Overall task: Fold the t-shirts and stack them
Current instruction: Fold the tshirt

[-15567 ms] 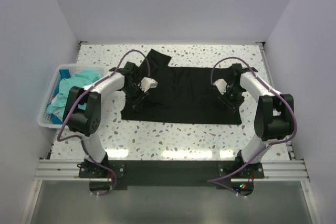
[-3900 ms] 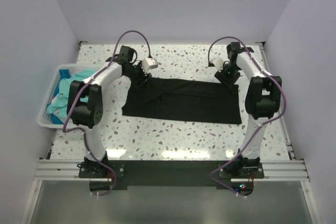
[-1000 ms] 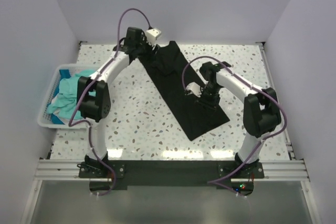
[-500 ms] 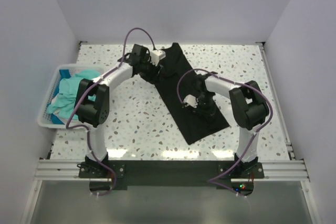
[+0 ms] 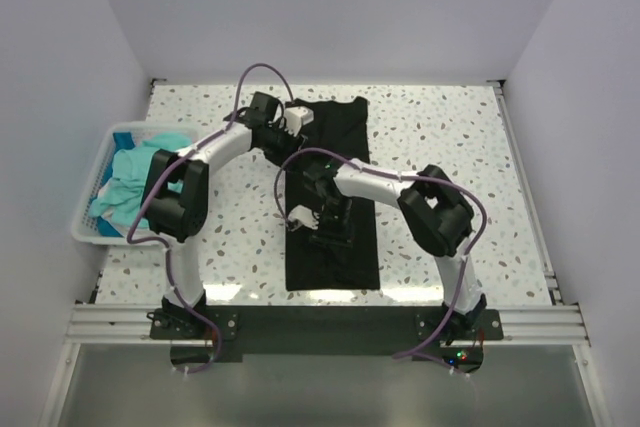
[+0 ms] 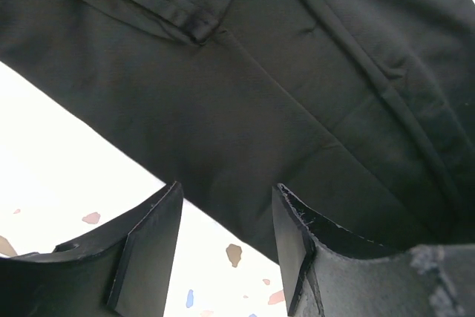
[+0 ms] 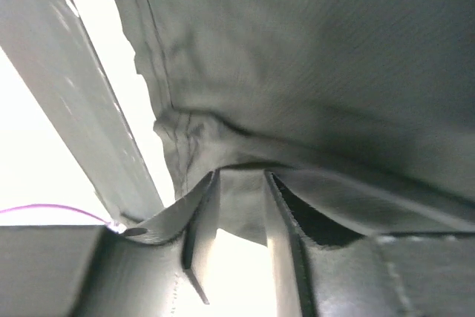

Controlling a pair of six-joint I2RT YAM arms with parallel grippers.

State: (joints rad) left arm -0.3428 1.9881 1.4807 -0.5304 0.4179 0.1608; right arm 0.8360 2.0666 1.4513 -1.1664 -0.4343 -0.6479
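1. The black t-shirt lies folded into a long strip on the tabletop, well to the right of the white basket.
2. The teal t-shirts are heaped inside the basket.
3. The left fingers are at the strip's far, basket-side edge, spread apart and empty.
4. The right fingers, farther from the basket, are narrowed, but empty, just above the black t-shirt.

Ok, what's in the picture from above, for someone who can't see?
A long black shirt lies on a speckled table, left pincer at its far end, right pincer near its front end. A basket of teal shirts sits left.
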